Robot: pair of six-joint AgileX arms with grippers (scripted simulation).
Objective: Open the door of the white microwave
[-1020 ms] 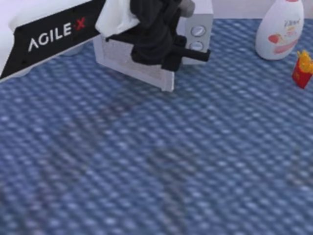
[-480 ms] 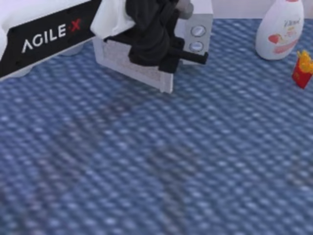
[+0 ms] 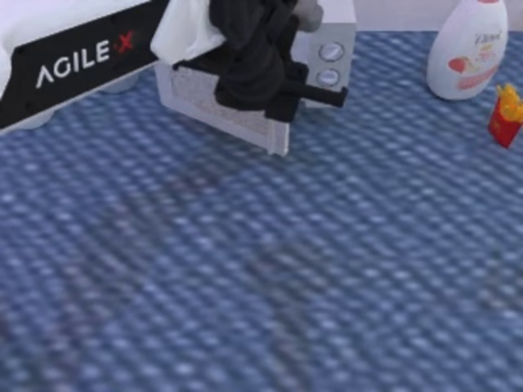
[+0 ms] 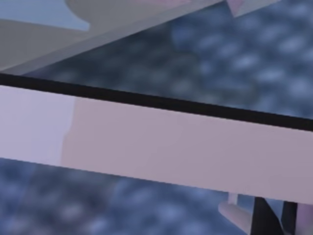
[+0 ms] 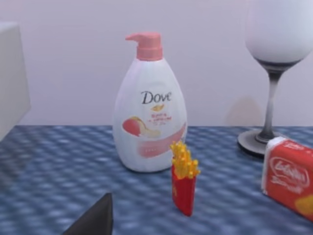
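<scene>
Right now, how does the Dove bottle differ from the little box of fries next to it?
The Dove bottle is far taller and wider than the box of fries. The bottle is white with a pink pump cap and rounded sides; the box of fries is red, narrow and angular, with yellow fries sticking out of its top. The bottle carries printed lettering; the fries box shows none. Both stand upright on the blue cloth, close together at the table's right side.

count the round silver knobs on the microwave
2. Both sit on the white microwave's right panel, upper knob directly above lower knob, beside the left gripper. None seems hidden.
</scene>
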